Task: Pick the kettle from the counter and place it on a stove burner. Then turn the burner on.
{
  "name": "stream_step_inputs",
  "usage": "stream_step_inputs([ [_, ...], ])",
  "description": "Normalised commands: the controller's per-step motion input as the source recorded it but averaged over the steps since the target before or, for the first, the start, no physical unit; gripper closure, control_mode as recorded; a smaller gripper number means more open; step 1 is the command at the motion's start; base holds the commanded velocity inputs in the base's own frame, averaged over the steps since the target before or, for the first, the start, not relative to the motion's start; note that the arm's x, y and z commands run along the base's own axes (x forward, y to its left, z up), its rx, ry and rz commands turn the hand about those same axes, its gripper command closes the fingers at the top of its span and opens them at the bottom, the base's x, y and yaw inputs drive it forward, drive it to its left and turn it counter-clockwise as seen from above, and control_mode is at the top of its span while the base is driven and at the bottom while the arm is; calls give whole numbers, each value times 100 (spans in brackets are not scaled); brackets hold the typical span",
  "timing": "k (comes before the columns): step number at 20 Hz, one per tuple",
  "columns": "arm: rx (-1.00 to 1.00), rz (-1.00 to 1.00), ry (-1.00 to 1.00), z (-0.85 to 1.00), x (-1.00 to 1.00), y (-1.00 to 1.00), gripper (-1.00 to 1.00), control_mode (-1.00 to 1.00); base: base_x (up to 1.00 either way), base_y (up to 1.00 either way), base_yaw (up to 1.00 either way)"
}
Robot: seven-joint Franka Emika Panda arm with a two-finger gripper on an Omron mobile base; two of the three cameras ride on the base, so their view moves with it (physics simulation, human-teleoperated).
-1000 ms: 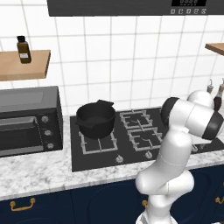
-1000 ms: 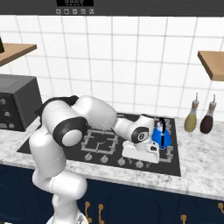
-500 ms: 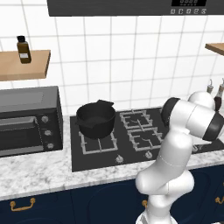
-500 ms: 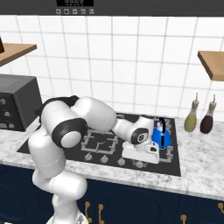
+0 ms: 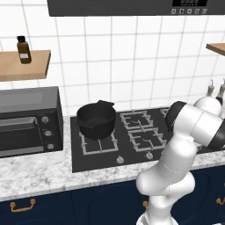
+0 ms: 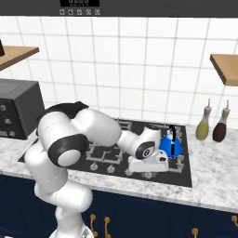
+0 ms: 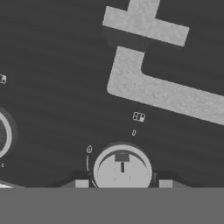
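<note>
Gripper (image 7: 123, 183) is down at the front row of the cooktop (image 6: 183, 179), with one fingertip on either side of a round control knob (image 7: 122, 168). I cannot tell whether the jaws are pinching it or only bracketing it. My arm's posture has changed since a second ago, with the elbow now lower. To the right of my hand, the kettle (image 6: 170, 145) stands upright on the stove burner (image 6: 180, 159), off the desk (image 6: 214, 181). Finding: placement looks done and the turn of the knob is pending.
</note>
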Motion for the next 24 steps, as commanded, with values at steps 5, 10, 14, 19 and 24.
stream_step_inputs([
  [5,-3,41,-15,3,-7,0,100,-100,0,0,0],
  [10,-5,41,-16,0,-8,0,100,-100,0,0,0],
  [14,-5,15,-2,0,-2,2,-100,-100,0,0,0],
  [19,0,0,-8,33,0,0,-100,-100,0,0,0],
  [24,0,0,-19,92,0,0,-100,-100,0,0,0],
])
